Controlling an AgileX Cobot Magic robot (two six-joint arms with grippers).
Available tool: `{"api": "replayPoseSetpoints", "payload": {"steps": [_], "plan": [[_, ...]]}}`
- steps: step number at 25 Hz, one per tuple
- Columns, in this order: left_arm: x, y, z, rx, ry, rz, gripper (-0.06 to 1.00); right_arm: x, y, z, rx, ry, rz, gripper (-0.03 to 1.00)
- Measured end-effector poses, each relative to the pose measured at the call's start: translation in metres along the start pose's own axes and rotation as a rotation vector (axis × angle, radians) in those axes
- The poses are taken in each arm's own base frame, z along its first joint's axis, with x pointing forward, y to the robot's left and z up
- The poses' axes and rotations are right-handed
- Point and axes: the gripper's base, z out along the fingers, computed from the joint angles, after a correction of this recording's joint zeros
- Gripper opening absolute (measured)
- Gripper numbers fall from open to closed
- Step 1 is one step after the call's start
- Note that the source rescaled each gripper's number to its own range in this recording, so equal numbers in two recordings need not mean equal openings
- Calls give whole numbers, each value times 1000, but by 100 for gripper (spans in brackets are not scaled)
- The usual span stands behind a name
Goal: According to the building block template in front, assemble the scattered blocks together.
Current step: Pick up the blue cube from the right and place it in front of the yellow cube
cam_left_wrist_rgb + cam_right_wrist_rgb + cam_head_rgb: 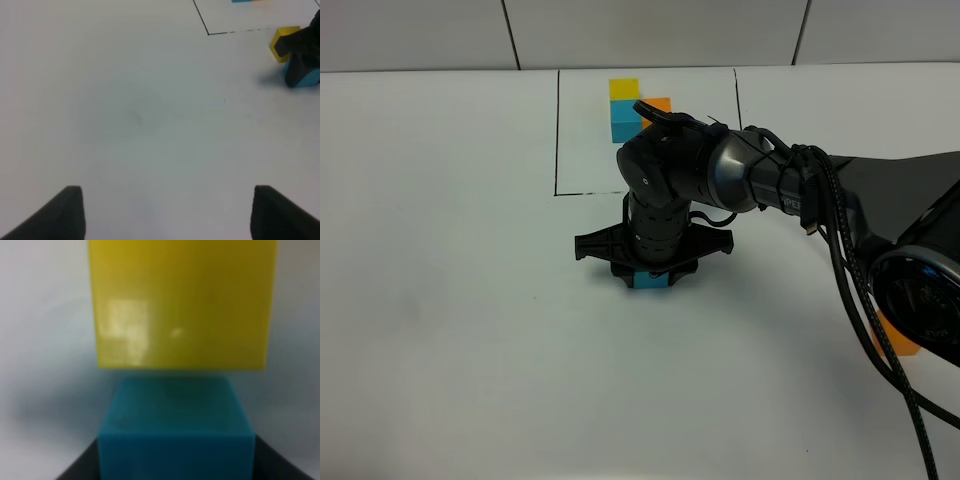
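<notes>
While the blue cube [650, 284] is clamped by the right gripper [650, 276], the yellow cube [182, 305] is seen just beside it. The template [625, 105] lies at twelve o'clock, the orange cube [900, 342] at four; open table [440, 300] is left toward nine. The left gripper [167, 200] is held parted, empty.

The right arm [760, 175] is glossy black with a grey band, looped cables [845, 270] and black pincer [648, 278].
</notes>
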Motion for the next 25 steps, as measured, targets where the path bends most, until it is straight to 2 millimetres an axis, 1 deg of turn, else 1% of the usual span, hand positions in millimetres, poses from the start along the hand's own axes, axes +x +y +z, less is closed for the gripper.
{"api": "replayPoseSetpoints", "payload": {"steps": [25], "plan": [[0,0,0,0,0,0,48,-4,-1,0,6,-41,-24,2]]}}
